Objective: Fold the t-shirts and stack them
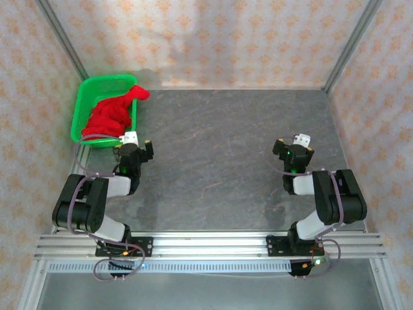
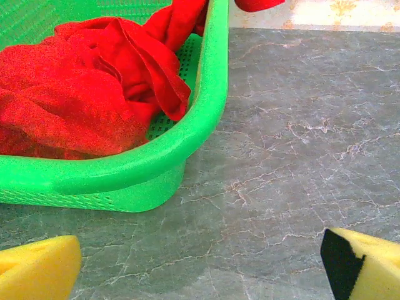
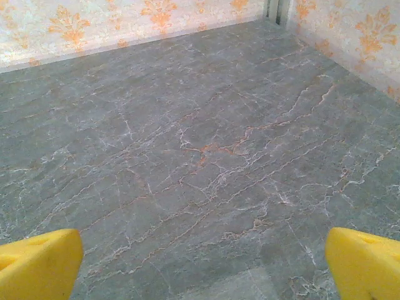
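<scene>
A bright red t-shirt (image 1: 111,115) lies crumpled in the green mesh basket (image 1: 83,103) at the table's back left, one end hanging over the basket's right rim. From the left wrist, the red cloth (image 2: 75,94) bunches behind the basket's near rim (image 2: 150,156). My left gripper (image 1: 133,144) hangs just in front of the basket, open, its yellow pads (image 2: 37,269) wide apart over bare table. My right gripper (image 1: 294,147) is open over the right side of the table, with yellow pads (image 3: 365,265) far apart and nothing between them.
The grey marble tabletop (image 1: 219,148) stretches between both arms. Patterned walls (image 1: 213,39) close in the back and sides, with metal corner posts (image 1: 352,39).
</scene>
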Robot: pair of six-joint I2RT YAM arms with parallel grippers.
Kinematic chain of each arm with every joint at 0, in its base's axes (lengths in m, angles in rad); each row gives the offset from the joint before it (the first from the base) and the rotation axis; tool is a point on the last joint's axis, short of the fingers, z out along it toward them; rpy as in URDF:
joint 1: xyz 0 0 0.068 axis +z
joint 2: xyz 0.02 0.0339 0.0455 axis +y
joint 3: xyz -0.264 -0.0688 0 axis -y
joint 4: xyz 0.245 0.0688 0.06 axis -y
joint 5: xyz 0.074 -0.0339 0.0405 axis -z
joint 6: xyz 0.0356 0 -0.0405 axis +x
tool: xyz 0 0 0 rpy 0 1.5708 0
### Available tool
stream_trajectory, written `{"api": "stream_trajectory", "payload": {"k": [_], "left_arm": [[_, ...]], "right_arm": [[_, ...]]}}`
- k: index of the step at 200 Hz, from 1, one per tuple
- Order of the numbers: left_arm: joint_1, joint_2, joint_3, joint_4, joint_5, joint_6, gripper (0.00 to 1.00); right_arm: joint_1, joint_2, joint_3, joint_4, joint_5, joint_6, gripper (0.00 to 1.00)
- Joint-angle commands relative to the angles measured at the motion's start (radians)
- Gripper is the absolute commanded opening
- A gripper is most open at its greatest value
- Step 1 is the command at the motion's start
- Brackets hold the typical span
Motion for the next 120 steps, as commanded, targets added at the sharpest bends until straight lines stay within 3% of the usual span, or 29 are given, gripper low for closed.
{"api": "stream_trajectory", "payload": {"k": [1,120], "left_arm": [[0.008,0.007,0.021,-0.007,0.001,0.018,1.00],[0.009,0.007,0.021,-0.008,0.002,0.018,1.00]], "right_arm": [[0.000,0.007,0.019,-0.001,-0.024,-0.016,0.99],[-0.001,0.008,0.022,-0.007,-0.026,-0.016,0.99]]}}
